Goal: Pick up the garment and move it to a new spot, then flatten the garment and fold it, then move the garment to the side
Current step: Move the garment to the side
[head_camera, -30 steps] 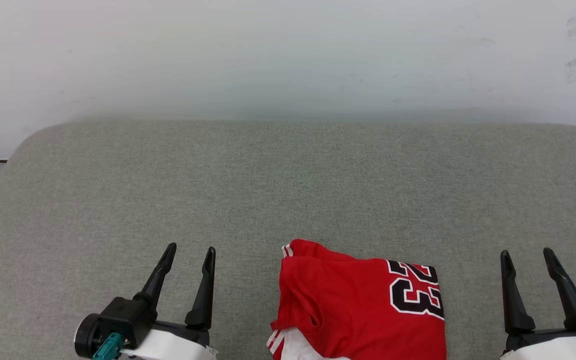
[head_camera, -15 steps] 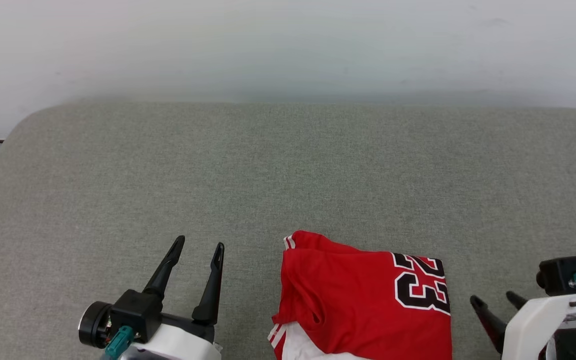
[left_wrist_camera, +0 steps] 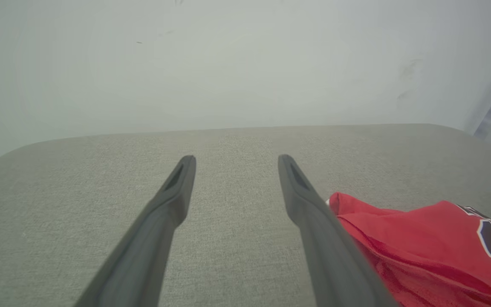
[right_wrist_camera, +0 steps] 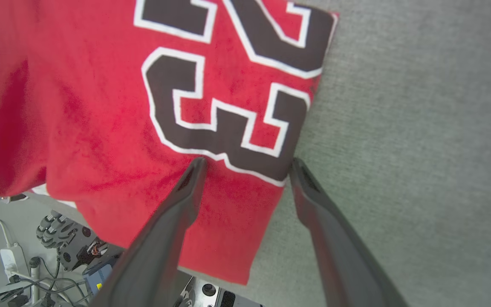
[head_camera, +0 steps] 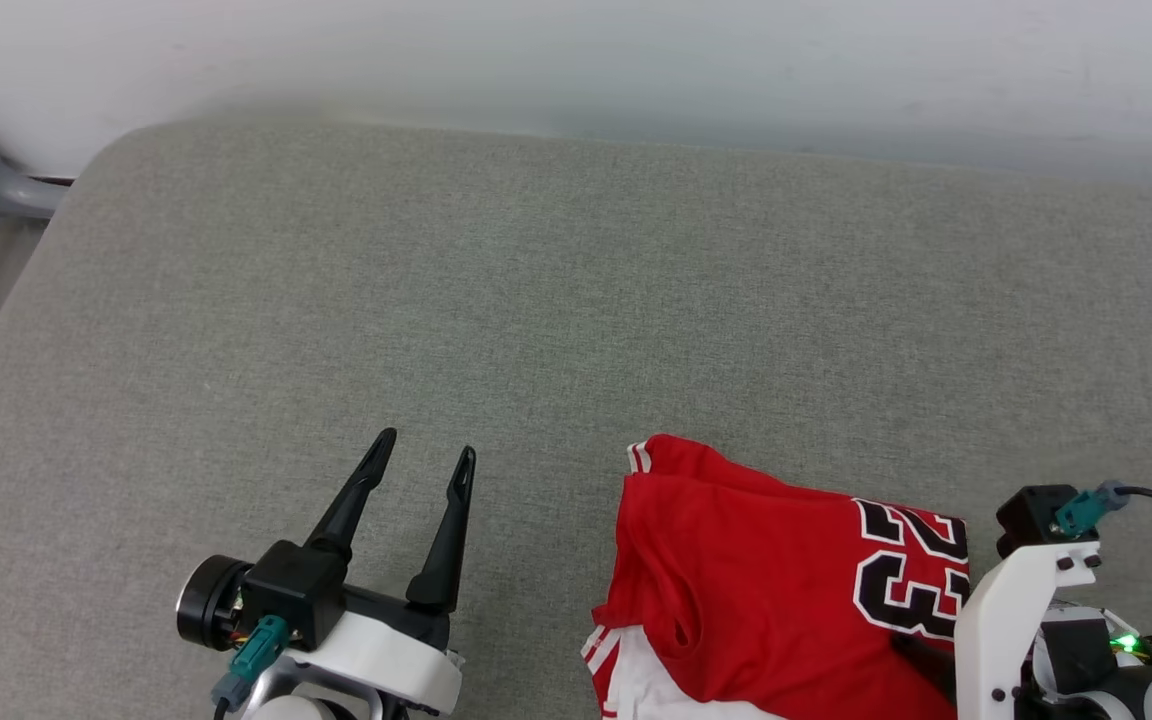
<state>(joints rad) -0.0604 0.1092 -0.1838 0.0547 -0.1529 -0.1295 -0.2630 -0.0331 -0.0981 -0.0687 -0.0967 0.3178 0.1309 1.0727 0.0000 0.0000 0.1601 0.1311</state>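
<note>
Garment lies bunched at the near right of the grey cushion, its near edge hanging off the front. It looks like light, soft, floppy jersey knit: it will sag and drag, not slip.

Right gripper points down with jaws wide, straddling the shirt's right edge by the "23". One finger is over red cloth, the other over cushion. Contact is hard to judge, probably just above.

Left gripper is spread wide and empty, left of the shirt. Best hold: pinch that doubled right edge, or the collar corner.
</note>
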